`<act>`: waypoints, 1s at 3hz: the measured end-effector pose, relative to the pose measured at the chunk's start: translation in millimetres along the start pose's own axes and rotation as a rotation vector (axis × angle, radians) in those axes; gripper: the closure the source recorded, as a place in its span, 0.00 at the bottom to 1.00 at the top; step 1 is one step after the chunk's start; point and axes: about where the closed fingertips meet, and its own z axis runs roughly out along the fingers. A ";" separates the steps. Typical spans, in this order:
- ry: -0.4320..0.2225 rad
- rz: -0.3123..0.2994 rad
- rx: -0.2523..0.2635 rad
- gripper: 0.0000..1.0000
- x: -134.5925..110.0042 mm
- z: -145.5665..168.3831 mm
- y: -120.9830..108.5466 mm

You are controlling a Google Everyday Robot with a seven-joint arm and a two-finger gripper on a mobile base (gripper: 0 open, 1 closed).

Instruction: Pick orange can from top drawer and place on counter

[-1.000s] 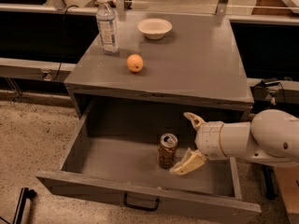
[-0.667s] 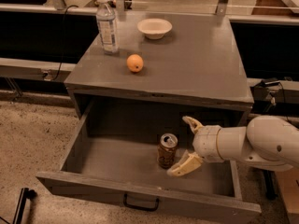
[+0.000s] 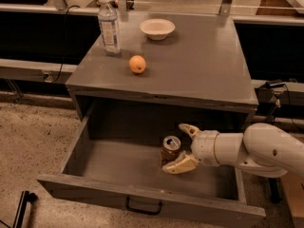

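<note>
The orange can stands upright inside the open top drawer, right of the middle, its silver top and pull tab showing. My gripper reaches in from the right, with its fingers spread; one cream fingertip is behind the can's right side and the other lies in front of the can's base. The fingers bracket the can without closing on it. The counter is the grey top of the cabinet above the drawer.
On the counter stand a water bottle at the back left, a white bowl at the back middle and a round orange fruit near the front left. A dark handle is on the drawer's front panel.
My gripper has moved left, further into the drawer, and its fingers now sit on either side of the can. The can has not moved.
</note>
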 end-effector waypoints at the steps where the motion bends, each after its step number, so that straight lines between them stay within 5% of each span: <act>1: -0.030 0.052 0.008 0.31 8.4 9.1 -6.1; 3: -0.084 0.081 -0.016 0.73 5.9 19.6 -8.6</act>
